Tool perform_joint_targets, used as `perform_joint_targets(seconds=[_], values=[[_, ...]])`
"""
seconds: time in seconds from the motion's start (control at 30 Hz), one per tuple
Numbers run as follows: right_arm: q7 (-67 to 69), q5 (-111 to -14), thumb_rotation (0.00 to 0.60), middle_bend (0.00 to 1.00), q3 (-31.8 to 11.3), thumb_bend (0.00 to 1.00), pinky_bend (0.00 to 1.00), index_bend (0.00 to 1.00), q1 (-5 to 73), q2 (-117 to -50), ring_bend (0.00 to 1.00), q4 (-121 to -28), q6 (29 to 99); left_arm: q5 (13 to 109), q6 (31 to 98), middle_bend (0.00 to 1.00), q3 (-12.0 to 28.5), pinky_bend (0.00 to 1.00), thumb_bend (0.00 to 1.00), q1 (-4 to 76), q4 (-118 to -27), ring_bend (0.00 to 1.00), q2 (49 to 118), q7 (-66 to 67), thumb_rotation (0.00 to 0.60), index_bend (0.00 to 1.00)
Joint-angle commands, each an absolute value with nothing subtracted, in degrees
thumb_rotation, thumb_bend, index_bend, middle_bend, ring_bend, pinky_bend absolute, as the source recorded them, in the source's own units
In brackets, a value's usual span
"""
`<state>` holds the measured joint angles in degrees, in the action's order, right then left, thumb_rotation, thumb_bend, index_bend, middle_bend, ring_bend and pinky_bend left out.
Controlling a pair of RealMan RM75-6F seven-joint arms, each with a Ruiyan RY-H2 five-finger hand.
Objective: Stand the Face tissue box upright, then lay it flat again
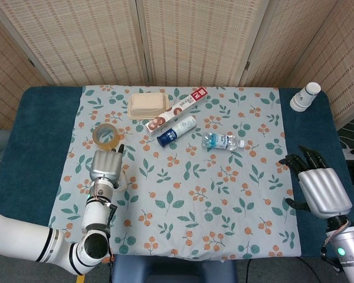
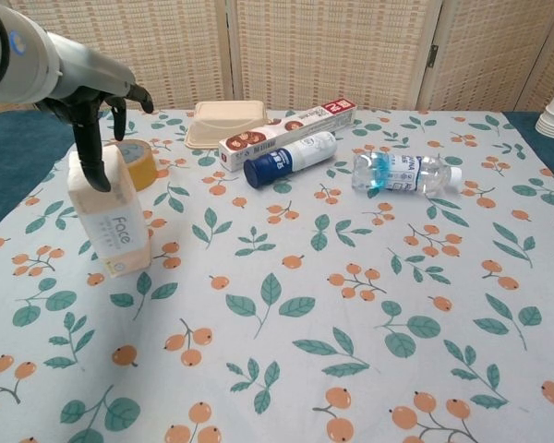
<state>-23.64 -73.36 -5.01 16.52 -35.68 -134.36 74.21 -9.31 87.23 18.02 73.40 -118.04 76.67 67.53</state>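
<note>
The Face tissue box (image 2: 109, 214) stands upright on the floral cloth at the left, pale peach with its name on the front. My left hand (image 2: 100, 92) hovers over its top with fingers spread; the thumb (image 2: 91, 152) lies down against the upper front of the box. From the head view the left hand (image 1: 104, 167) covers nearly all of the box. My right hand (image 1: 320, 187) is open with fingers apart, over the blue table edge at the far right, holding nothing.
A tape roll (image 2: 137, 162) sits just behind the tissue box. Further back lie a beige food container (image 2: 225, 122), a long red-and-white carton (image 2: 288, 134), a blue-capped bottle (image 2: 290, 158) and a water bottle (image 2: 406, 172). Stacked paper cups (image 1: 305, 96) stand at the far right corner.
</note>
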Motion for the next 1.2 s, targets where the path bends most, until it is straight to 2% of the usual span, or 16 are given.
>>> perform_joint_targets(seconds=[0.03,0.83,1.1,1.2], values=[[-23.60,-73.22,0.600,0.19,-5.05,0.07,0.10,0.26,16.52,-35.64,0.04,-134.34,74.07,-8.63,87.42,0.21,17.77,1.00,0.12,73.16,-117.02,0.96,77.76,67.51,0.600,0.00],[-24.16,-70.56,0.600,0.19,-5.72,0.07,0.10,0.26,17.30,-36.10,0.04,-133.40,72.72,-11.88,83.53,0.19,18.77,1.00,0.12,71.15,-110.00,0.96,79.10,71.00,0.600,0.00],[-24.56,-70.30,0.600,0.19,-5.78,0.07,0.10,0.26,17.31,-36.35,0.04,-133.40,72.85,-11.13,82.49,0.27,17.31,1.00,0.11,69.71,-109.34,0.96,79.76,71.40,0.600,0.00],[-24.61,-70.05,0.600,0.19,-5.80,0.07,0.10,0.26,17.43,-36.43,0.04,-133.31,72.64,-9.96,82.27,0.34,16.92,1.00,0.13,69.30,-109.54,0.96,79.73,71.28,0.600,0.08]])
